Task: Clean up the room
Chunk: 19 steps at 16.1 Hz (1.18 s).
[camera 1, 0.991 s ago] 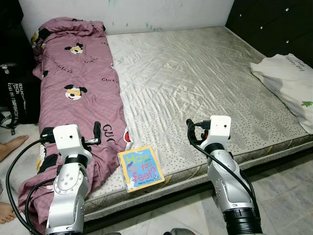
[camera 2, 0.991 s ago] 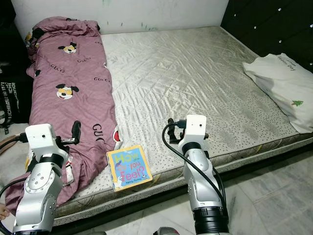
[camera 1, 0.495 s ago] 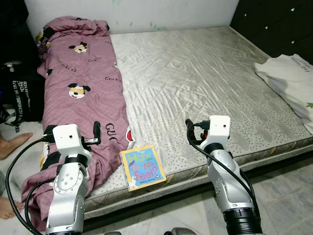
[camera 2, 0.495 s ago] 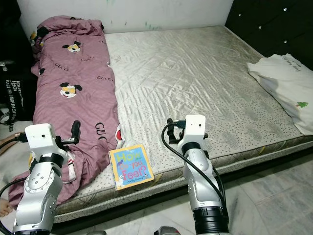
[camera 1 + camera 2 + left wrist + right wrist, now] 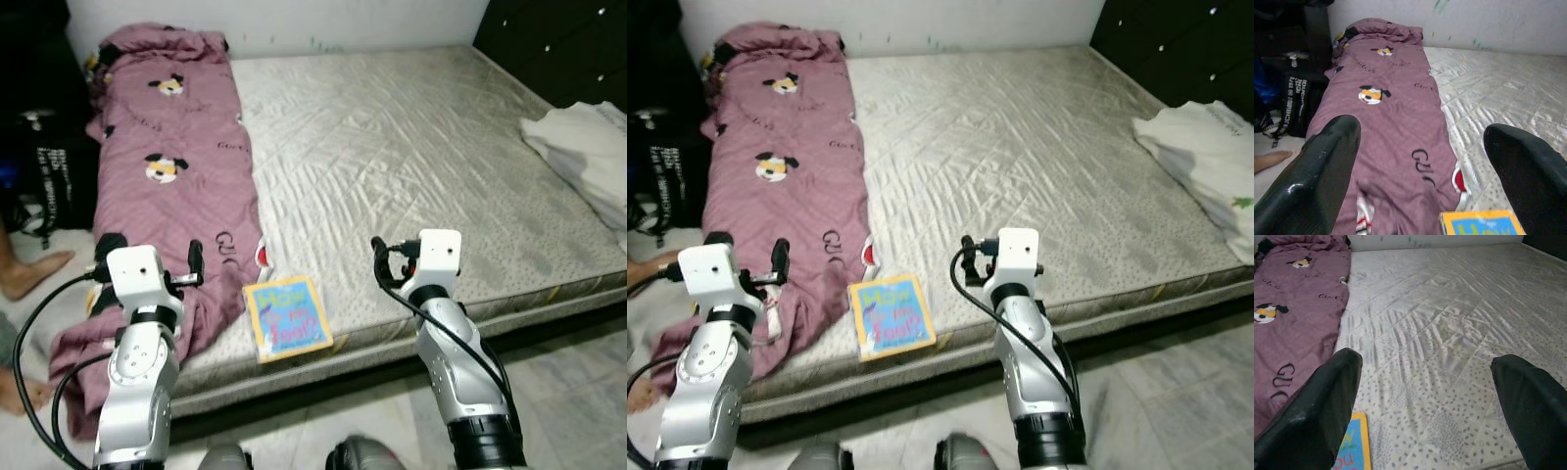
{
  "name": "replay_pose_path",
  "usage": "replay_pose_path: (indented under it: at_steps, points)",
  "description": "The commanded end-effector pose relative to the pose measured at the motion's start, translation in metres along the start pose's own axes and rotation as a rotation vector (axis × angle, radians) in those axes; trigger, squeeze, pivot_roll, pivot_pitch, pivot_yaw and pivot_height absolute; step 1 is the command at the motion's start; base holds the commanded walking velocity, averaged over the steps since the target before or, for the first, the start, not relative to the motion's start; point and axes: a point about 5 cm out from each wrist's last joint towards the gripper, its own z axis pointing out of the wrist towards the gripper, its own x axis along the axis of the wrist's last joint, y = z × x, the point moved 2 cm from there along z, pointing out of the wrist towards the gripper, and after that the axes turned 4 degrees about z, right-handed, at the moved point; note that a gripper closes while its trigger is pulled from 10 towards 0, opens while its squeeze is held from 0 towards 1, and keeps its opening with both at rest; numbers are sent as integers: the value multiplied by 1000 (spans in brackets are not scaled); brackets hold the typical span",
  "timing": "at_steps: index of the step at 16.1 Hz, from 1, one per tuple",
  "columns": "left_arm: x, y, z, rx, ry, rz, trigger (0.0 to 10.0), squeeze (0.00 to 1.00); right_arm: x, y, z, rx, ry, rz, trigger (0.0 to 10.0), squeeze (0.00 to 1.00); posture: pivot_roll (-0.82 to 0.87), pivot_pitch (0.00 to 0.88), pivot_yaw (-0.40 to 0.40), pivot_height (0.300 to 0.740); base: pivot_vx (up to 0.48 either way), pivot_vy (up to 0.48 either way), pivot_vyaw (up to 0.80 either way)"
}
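A purple blanket point(image 5: 176, 166) with cartoon prints lies along the left side of the bare mattress point(image 5: 421, 166), its end hanging over the front edge. A colourful children's book point(image 5: 286, 315) rests flat at the mattress's front edge, right beside the blanket. My left gripper point(image 5: 1421, 126) is open, held above the blanket's lower end, left of the book. Just right of the book, my right gripper point(image 5: 1425, 357) hangs open over the front of the mattress. Neither one holds anything.
A white pillow point(image 5: 583, 147) lies at the mattress's right edge, by a dark headboard point(image 5: 549, 39). A black bag point(image 5: 54, 166) stands on the floor at the left. A person's bare foot point(image 5: 29, 276) is on the floor beside it.
The whole picture has shifted and blurred, so the camera has moved; more floor shows in front of the bed. Both arms keep their pose, grippers still open. The book and blanket lie as before.
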Motion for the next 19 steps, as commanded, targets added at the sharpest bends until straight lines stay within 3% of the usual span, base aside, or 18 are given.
replay_pose_path:
  at_steps: [1, 14, 17, 19]
  points:
    - [0, 1, -1, -1, -7, 1, 10000, 0, 4, 1, 0, 1, 15, -8, 10000, 0, 70, 51, -28, 637, 0, 0, 0]
    - [2, 0, -2, -4, 4, -10, 10000, 0, 6, -1, 2, 24, 23, -26, 10000, 0, 74, 51, -34, 637, 0, 0, 0]
    - [2, 1, -1, -15, 7, -11, 10000, 0, 7, -5, 1, 54, 33, -26, 10000, 0, 72, 52, -32, 637, 277, 0, 0]
    - [2, 1, -1, -19, 7, -11, 10000, 0, 8, -7, 1, 66, 38, -29, 10000, 0, 72, 51, -31, 637, 302, 0, 794]
